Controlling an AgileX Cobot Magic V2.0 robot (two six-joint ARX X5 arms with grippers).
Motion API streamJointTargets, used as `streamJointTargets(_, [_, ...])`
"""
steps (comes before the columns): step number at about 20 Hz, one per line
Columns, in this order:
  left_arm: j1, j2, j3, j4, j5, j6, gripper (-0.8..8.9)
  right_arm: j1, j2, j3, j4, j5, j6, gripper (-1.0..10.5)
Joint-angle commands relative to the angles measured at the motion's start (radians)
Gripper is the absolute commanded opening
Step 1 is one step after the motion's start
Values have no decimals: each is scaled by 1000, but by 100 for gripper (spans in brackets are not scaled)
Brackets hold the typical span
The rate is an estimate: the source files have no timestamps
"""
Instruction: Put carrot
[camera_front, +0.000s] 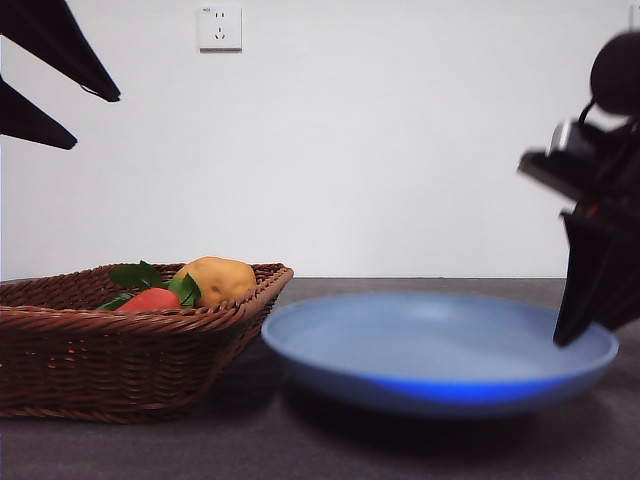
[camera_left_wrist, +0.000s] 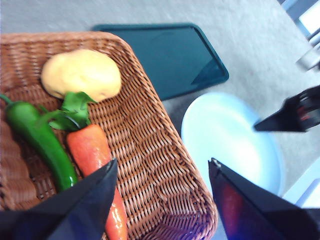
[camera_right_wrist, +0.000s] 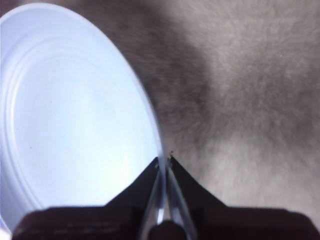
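Carrot (camera_left_wrist: 92, 150) in unlabelled wicker basket (camera_left_wrist: 150, 150)

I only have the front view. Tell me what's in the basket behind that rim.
Observer: Beside the carrot and potato lies a green pepper, hidden from you.
Operator: Say where the left gripper is.
Observer: The left gripper hangs open above the basket, one jaw over the carrot's thin end.
Operator: Report the right one.
Observer: The right gripper is shut on the rim of the plate.
Operator: Report anything behind the plate.
Observer: A dark tray lies on the table beyond it.
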Motion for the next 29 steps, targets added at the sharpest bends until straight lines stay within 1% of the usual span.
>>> streamJointTargets(1, [-69,26,15,10,-145,-6,324,2,-74,10,-39,54,0,3])
streamJointTargets(2, [-106,47,15,11,-207,-7,324,2,-115,10,-59,76,-4,3])
streamJointTargets(5, [-200,146,15,23,-351,-7,324,2,-230,10,-106,141,-4,3])
streamJointTargets(7, [-250,232,15,55,-427,-7,324,1,-293,10,-113,152,-4,3])
streamJointTargets(9, [-278,314,15,105,-484,-7,324,1,-338,10,-113,167,-4,3])
streamJointTargets(11, [-293,385,15,142,-503,-7,324,1,-363,10,-114,166,-3,3])
streamJointTargets(16, [-296,519,15,205,-513,-7,324,1,-373,10,-143,166,-3,3])
streamJointTargets(21, [-296,548,15,217,-512,-7,317,1,-373,10,-150,166,-3,3])
streamJointTargets(25, [-296,548,15,194,-500,-2,145,1,-373,10,-150,166,-3,3])
streamJointTargets(26, [-296,547,15,195,-498,-2,129,1,-373,10,-150,166,-3,3])
streamJointTargets(29, [-296,524,15,186,-498,-2,125,1,-373,10,-150,166,-3,3])
